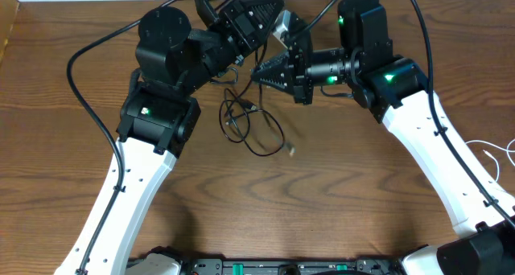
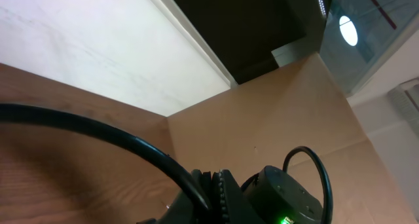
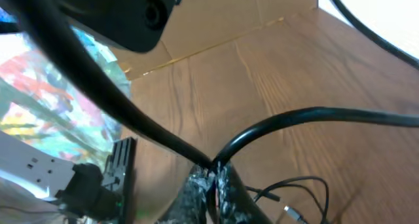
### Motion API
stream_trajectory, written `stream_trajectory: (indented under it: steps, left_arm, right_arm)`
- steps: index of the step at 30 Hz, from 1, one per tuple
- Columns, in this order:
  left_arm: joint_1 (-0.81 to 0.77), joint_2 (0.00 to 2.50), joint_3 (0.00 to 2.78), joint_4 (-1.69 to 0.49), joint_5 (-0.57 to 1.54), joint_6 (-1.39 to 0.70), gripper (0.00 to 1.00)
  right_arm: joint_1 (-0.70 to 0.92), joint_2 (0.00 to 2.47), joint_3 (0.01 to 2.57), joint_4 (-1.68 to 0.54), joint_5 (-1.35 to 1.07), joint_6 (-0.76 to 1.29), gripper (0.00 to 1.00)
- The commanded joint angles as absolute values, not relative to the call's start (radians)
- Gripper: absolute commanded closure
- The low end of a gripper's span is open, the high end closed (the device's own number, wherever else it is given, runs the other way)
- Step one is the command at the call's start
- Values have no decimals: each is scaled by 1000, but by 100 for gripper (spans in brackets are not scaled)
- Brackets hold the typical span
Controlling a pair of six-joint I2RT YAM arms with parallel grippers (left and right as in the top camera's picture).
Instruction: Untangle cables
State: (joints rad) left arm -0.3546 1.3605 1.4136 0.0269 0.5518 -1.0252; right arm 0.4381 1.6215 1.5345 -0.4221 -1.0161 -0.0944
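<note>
Black cables (image 1: 251, 129) lie tangled on the table (image 1: 362, 211) btw the arms; the right gripper (image 1: 259, 72), jaws together high above, poss. pinching a strand, should open next while the left gripper (image 1: 278, 18), also closed, is raised.

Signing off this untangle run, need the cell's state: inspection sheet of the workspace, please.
Surface: table, brown wood grain, no damage seen.
Job's things: black cords tangled in loops mid-table; white cord at the right edge.
Clutter: nothing seen.
Grippers: left pincer shut, raised at the far side, load unclear; right pincer shut, seemingly pinching a strand of the black cords above the tangle.
Cables: thick arm wires arch beside both arms.
Surroundings: cardboard panels at the table's left side; colourful sheet off to one side.
</note>
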Motion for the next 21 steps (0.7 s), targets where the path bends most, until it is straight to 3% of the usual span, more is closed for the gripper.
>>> stream_trajectory:
  steps: [1,8,12,21]
  left_arm:
    - [-356,1351,1425,33,569,-1034,92]
    - [-356,1351,1425,33,530,-1034,93]
    - [-356,1351,1425,33,532,-1056,93]
    - [-356,1351,1425,36,536,-1129,93]
  right_arm:
    - [448,1617,1544,-411,-1016,-82,98]
    - [482,1617,1544,-400,-1016,-83,83]
    - [490,1617,1544,-360,-1016,-83,67]
    - [494,1617,1544,-278,-996,-83,67]
